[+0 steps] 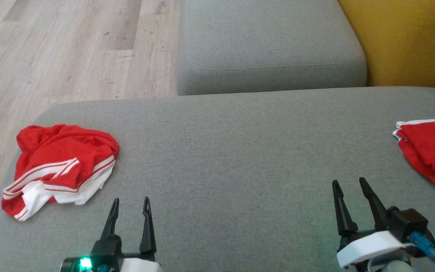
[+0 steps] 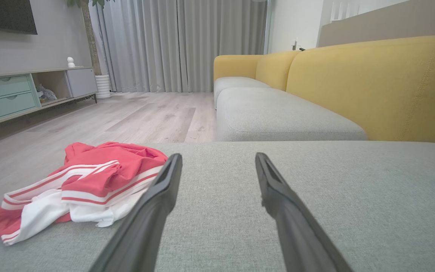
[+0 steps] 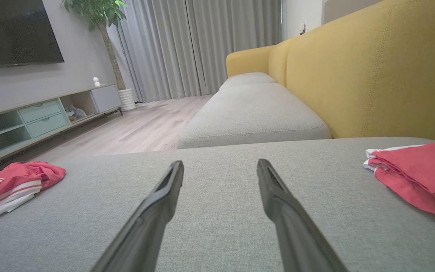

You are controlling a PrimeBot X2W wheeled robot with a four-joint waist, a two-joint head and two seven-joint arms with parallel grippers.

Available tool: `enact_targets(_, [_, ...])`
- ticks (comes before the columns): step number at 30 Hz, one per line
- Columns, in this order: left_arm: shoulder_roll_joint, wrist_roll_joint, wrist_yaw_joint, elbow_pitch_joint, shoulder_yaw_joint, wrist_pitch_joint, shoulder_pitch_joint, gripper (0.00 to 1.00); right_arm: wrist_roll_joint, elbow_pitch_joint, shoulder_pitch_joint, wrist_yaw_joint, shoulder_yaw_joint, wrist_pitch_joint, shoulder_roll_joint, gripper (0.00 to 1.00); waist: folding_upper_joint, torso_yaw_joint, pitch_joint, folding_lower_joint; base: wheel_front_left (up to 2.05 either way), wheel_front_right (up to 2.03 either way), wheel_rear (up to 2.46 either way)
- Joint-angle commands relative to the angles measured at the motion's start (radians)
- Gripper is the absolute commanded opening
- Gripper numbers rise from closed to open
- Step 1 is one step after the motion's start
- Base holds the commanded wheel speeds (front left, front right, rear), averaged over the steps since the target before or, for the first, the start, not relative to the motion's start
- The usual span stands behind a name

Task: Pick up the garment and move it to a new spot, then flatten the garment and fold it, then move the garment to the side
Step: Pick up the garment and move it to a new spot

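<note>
Grey sofa seat carries the crumpled garment just ahead-left of the left tool, well apart from the right tool, both wide and empty.

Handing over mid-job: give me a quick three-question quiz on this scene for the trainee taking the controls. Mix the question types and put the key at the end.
1. True or false: the left gripper is holding the crumpled garment.
2. Where does the second red garment lie?
A) on the wooden floor
B) on the right side of the grey cushion
C) between the two grippers
3. Fill in: the jaws of the right gripper stand ____.

Key
1. False: its jaws are open and empty, and the garment lies apart from them, to their left.
2. B
3. open
</note>
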Motion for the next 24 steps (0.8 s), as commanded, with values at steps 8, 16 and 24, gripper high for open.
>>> enact_targets(8, [-0.002, -0.003, 0.000, -0.017, 0.028, -0.005, -0.049, 1.00, -0.012, -0.028, -0.025, 0.007, 0.018, -0.011, 0.008, 1.00, -0.0001, 0.000, 0.011, 0.0001, 0.00, 0.00, 0.00])
enact_targets(16, [-0.002, 0.010, 0.010, -0.026, 0.033, -0.005, -0.066, 1.00, -0.011, -0.022, -0.028, 0.007, 0.022, -0.011, 0.010, 1.00, -0.0001, 0.054, 0.031, 0.0001, 0.00, 0.00, 0.00])
enact_targets(24, [-0.002, 0.009, 0.015, -0.042, 0.066, -0.005, -0.059, 1.00, -0.007, -0.024, -0.035, 0.007, 0.037, -0.011, 0.018, 1.00, -0.0001, 0.205, 0.058, 0.0001, 0.00, 0.00, 0.00])
